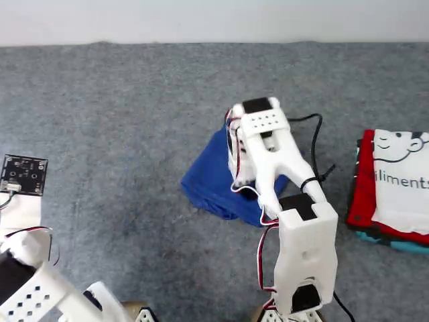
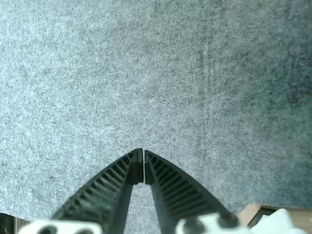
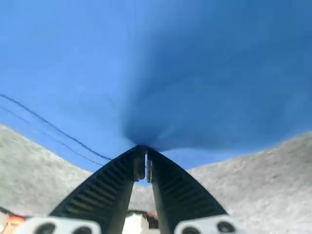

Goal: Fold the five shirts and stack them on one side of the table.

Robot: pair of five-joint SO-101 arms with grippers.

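Closest to the lens, the right hand [image 3: 146,163] is closed tight and pinches a pucker of the blue shirt [image 3: 156,73], which lies bunched on the grey surface [image 1: 120,121], well apart from the stack of folded shirts [image 1: 392,194]. Such cloth is light, soft and limp, so I judge a hem or a corner the better place to grip. The right arm [image 1: 295,221] stretches forward with its wrist bent down over the shirt. Farther from the stack, the left hand [image 2: 144,165] is closed on nothing.
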